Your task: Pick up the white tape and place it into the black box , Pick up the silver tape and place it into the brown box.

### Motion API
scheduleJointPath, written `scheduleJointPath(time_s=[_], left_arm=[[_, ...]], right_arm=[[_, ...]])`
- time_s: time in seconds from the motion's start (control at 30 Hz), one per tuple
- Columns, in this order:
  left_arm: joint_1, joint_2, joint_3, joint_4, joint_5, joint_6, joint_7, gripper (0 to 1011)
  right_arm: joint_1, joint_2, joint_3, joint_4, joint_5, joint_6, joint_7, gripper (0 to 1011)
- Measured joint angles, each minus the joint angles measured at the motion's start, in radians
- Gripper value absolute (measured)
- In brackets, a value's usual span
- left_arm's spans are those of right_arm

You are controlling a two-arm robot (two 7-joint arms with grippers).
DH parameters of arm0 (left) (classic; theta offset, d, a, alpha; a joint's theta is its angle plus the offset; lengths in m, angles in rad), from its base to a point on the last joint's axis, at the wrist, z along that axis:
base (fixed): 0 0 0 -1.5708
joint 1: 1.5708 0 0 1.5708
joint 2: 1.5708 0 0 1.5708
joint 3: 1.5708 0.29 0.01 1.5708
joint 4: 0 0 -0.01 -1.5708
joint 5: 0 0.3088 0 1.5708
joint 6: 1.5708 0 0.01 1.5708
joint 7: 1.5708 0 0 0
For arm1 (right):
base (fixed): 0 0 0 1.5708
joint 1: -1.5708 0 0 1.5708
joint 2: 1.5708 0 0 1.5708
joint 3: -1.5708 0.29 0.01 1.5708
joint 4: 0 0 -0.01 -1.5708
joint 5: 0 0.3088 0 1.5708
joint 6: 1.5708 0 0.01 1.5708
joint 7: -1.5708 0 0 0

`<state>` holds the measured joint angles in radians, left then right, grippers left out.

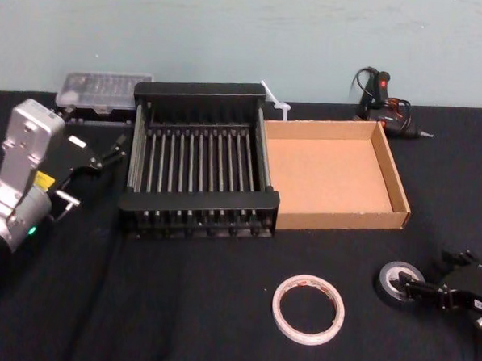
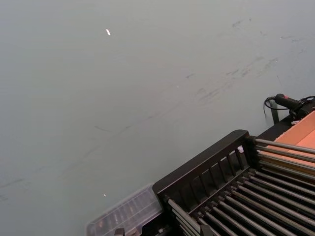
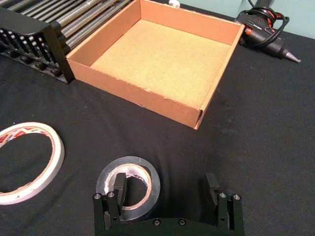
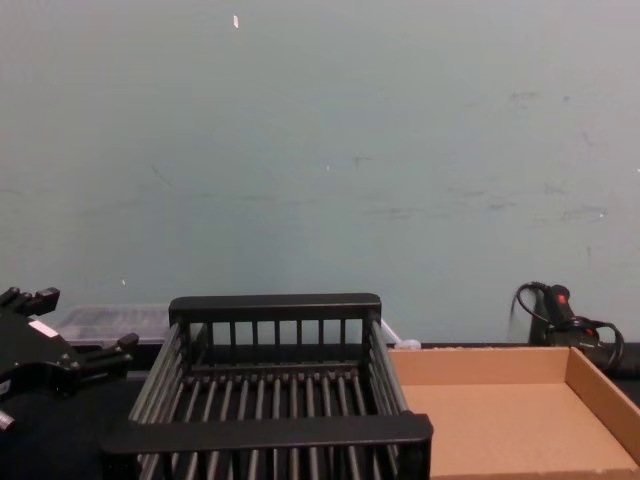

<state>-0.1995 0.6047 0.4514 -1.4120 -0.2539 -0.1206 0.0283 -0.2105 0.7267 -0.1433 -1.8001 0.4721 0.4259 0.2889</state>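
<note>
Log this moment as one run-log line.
right gripper: open at small dark grey-silver tape roll | thin white tape ring: on table | black slatted crate, brown cardboard tray: empty | left gripper: open, parked

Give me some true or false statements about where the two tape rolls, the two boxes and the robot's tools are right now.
1. The large thin white ring of tape lies inside the black slatted crate. False: it lies flat on the black table cloth, in front of the crate.
2. The shallow brown cardboard tray stands directly right of the crate. True.
3. The right tool is shut on the small dark grey-silver roll of tape. False: it is open, with one finger over the roll's hole and the roll flat on the cloth.
4. The left tool is at the crate's left side. True.
</note>
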Motion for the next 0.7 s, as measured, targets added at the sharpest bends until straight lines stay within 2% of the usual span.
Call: scheduleJointPath(time_s=[0.7], left_arm=[[0.000,0.000,0.000,0.000,0.000,0.000,0.000,1001]], right_arm=[[0.035,-0.034,-0.008,0.038,-0.031,0.016,0.016,1002]])
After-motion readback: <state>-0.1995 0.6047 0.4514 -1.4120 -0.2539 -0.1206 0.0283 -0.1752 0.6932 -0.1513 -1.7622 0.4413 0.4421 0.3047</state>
